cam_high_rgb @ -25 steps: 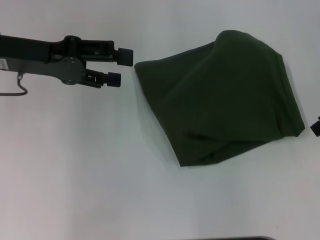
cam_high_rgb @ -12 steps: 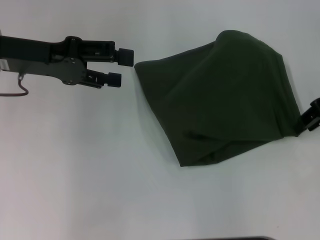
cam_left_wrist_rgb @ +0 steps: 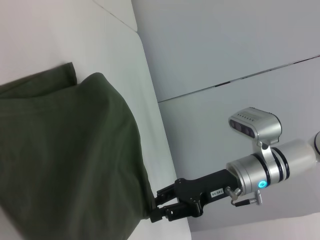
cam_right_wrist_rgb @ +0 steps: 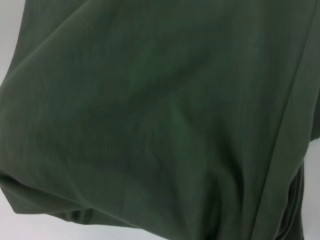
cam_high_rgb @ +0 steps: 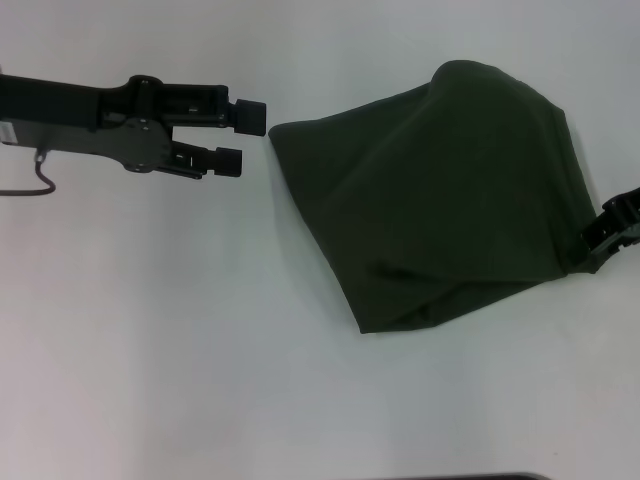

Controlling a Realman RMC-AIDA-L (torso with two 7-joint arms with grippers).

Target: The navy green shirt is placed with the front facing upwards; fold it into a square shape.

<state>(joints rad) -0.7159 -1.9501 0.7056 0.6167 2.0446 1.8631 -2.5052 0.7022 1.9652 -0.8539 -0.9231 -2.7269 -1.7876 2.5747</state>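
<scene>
The navy green shirt lies as a lumpy folded bundle on the right half of the white table, plain green side up, with no lettering showing. My left gripper hovers open just left of the shirt's left corner, apart from the cloth. My right gripper reaches in from the right edge and is closing at the shirt's near right corner. The left wrist view shows that right gripper against the cloth edge of the shirt. Green cloth of the shirt fills the right wrist view.
The white table stretches bare to the left of and in front of the shirt. A thin cable loop hangs under the left arm. A dark strip shows at the near table edge. A grey wall stands beyond the table.
My right gripper has come in from the right edge up to the shirt's near right corner. The left arm and the shirt have hardly moved.
</scene>
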